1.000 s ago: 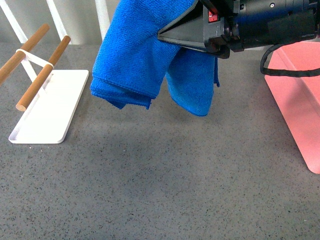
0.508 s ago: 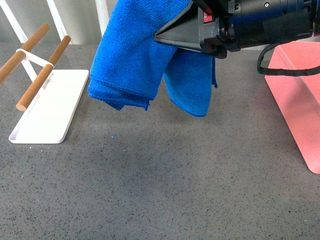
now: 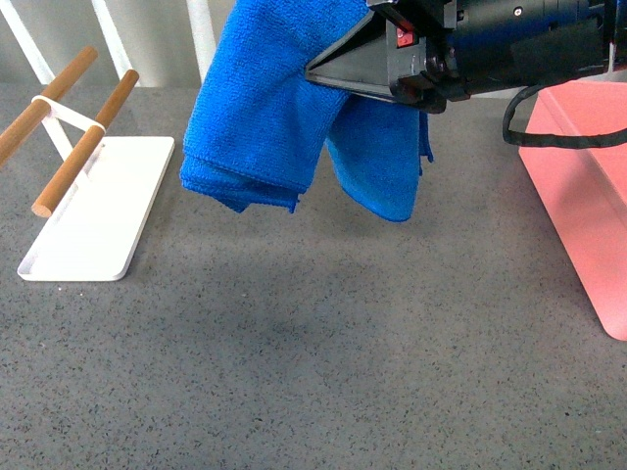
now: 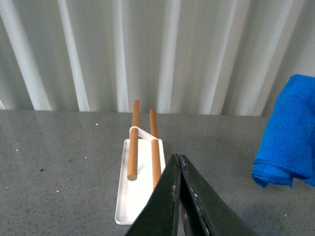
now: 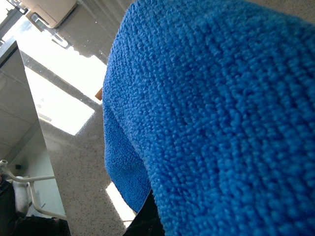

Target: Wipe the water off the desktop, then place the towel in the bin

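The bright blue towel (image 3: 265,117) hangs in folds above the speckled grey desktop (image 3: 323,343), clear of it. My right gripper (image 3: 328,70) is shut on the towel, reaching in from the upper right. The towel fills most of the right wrist view (image 5: 216,108) and hides the jaws there. It also shows in the left wrist view (image 4: 288,137). The salmon-pink bin (image 3: 583,186) stands at the right edge, to the right of the towel. My left gripper (image 4: 178,160) is shut and empty, above the desktop (image 4: 59,162).
A flat white tray (image 3: 98,211) with two wooden rods (image 3: 83,142) stands at the left; it also shows in the left wrist view (image 4: 125,201). A white ribbed wall (image 4: 147,49) runs behind the desktop. A black cable (image 3: 558,137) loops over the bin's rim.
The towel and my right gripper have shifted only slightly, a little left and back right again. The left arm shows no change.
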Robot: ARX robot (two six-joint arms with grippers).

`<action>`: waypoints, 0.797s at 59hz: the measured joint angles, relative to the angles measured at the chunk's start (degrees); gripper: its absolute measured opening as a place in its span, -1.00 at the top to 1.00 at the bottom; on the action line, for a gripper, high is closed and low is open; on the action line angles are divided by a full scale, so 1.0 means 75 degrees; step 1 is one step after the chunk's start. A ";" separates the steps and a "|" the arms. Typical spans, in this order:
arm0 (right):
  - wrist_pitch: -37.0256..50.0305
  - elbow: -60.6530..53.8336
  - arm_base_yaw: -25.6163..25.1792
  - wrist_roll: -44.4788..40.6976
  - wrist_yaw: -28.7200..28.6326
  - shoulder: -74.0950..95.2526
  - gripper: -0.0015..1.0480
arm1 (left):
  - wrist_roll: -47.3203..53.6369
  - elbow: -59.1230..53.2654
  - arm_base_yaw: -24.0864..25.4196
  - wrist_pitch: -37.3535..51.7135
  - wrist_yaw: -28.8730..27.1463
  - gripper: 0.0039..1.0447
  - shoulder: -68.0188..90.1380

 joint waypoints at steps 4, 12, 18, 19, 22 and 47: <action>-0.0003 0.0000 0.0000 -0.0003 0.0012 0.0000 0.93 | 0.0000 0.0000 0.0000 -0.0149 0.0003 0.93 -0.0149; -0.0003 -0.0003 0.0000 -0.0006 0.0032 0.0000 0.93 | 0.0000 0.0000 0.0000 -0.1387 0.0006 0.93 -0.1119; 0.0000 -0.0003 0.0003 0.0000 0.0119 0.0000 0.93 | 0.0003 0.0000 0.0000 -0.1577 0.0006 0.93 -0.1550; 0.0000 -0.0003 0.0006 0.0000 0.0119 0.0000 0.93 | 0.0003 0.0000 0.0000 -0.1582 0.0006 0.93 -0.1565; 0.0003 -0.0003 0.0023 -0.0003 0.0117 -0.0012 0.93 | 0.0003 0.0000 0.0000 -0.1594 0.0000 0.93 -0.1562; -0.2241 0.0224 -0.0079 -0.1262 0.1090 0.0440 0.93 | 0.0000 0.0000 0.0000 -0.1614 0.0003 -0.37 -0.1562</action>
